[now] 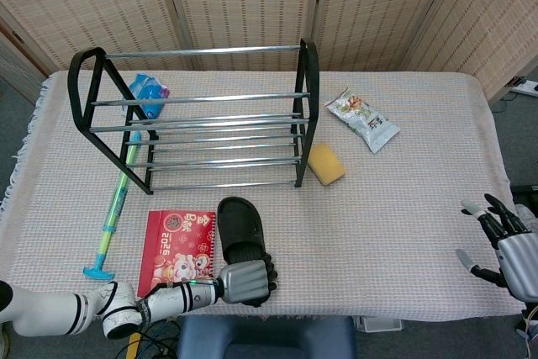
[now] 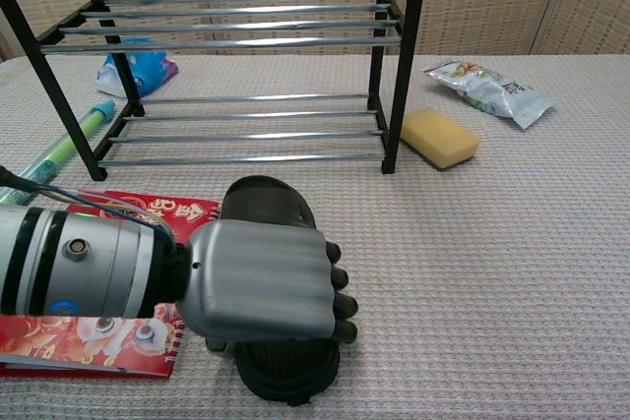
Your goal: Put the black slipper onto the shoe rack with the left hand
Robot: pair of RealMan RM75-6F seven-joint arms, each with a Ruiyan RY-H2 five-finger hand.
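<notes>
I see the black rubber slide slipper (image 1: pixel 239 229) lying sole-down on the woven table cloth, near the table's front edge, toe end pointing toward the rack. Its rear half is covered by my left hand (image 1: pixel 245 282), whose fingers curl down over the heel end; from the chest view (image 2: pixel 268 206) only the toe strap and a bit of the heel rim show. The black-framed shoe rack with chrome rod shelves (image 1: pixel 202 119) stands upright further back on the table, just beyond the slipper's toe. Its tiers carry nothing. The slipper sits in front of the rack's right half.
</notes>
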